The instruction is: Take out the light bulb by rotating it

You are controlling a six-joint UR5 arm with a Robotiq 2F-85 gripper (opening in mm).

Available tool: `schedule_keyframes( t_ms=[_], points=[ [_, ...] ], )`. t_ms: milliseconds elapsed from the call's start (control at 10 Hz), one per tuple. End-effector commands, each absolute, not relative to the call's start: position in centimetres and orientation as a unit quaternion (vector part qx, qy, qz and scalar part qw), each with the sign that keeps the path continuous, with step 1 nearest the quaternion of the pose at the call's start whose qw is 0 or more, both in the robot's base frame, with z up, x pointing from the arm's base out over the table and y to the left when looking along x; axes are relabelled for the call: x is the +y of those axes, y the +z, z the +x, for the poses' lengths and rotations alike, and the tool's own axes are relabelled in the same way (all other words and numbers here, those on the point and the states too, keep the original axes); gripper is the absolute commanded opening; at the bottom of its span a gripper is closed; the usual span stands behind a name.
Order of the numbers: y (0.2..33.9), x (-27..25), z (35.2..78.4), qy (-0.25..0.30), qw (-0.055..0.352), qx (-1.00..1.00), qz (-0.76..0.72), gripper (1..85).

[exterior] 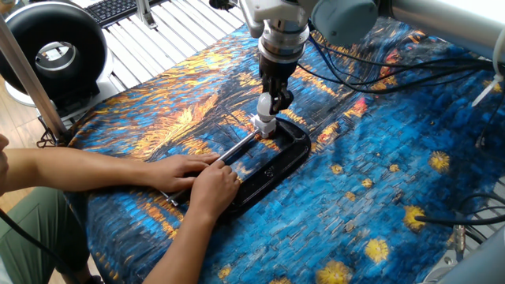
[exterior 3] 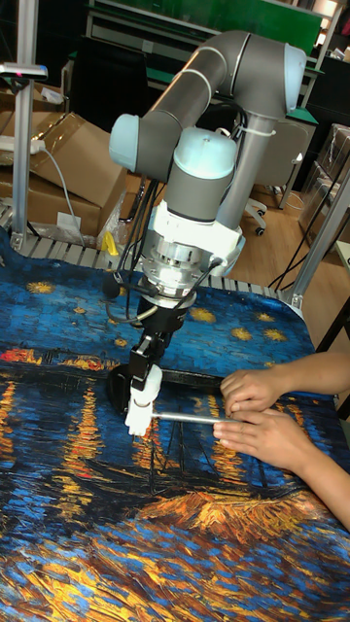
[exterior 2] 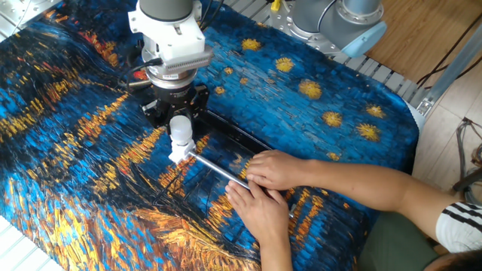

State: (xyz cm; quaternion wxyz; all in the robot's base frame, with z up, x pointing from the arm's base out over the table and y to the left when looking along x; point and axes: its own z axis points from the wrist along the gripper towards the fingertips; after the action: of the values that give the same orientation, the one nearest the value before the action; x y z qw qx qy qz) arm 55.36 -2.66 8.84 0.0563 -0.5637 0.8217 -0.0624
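Two-finger black pincer (exterior: 270, 104) is closed around the small white frosted-globe light bulb (exterior: 266, 108), gripping it from above. Bulb stands upright in the short white socket (exterior: 263, 124), which sits at the end of the big black metal C-clamp (exterior: 272, 162) lying on the bench on top of a blue-and-orange painted cloth (exterior: 379, 189). Whether the thread is already free can't be told from these views.

Risks as I see them:
- Fingers hold only the globe; smooth frosted surface, so a slip during rotation would turn the pincer without turning the bulb.
- Squeeze too hard and the globe could crack.
- Any off-axis pull before the thread is out would bind the neck or drag the socket and clamp along.
- Clamp is only steadied by a person's two bare hands (exterior 2: 267, 181) pressing on its silver screw rod (exterior 2: 218, 170); if they ease off, the whole fixture twists with the bulb.
- Hands are near the tool, so a jerk is a pinch hazard.
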Motion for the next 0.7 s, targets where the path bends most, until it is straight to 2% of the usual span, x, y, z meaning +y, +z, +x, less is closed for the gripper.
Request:
schedule_keyframes(
  t_ms=[0,100,200,300,400,600],
  points=[
    [9.11,-2.88,55.77,-0.072,0.06,0.81,-0.579,1.0],
    [9.16,-3.02,55.9,-0.077,0.06,0.807,-0.582,1.0],
    [9.12,-2.87,55.95,-0.076,0.062,0.805,-0.585,7.3],
    [9.06,-2.51,56.05,-0.072,0.066,0.8,-0.592,33.0],
    [9.01,-2.47,56.03,-0.071,0.065,0.797,-0.596,44.7],
    [9.03,-2.66,55.86,-0.072,0.06,0.794,-0.6,58.3]
  ],
)
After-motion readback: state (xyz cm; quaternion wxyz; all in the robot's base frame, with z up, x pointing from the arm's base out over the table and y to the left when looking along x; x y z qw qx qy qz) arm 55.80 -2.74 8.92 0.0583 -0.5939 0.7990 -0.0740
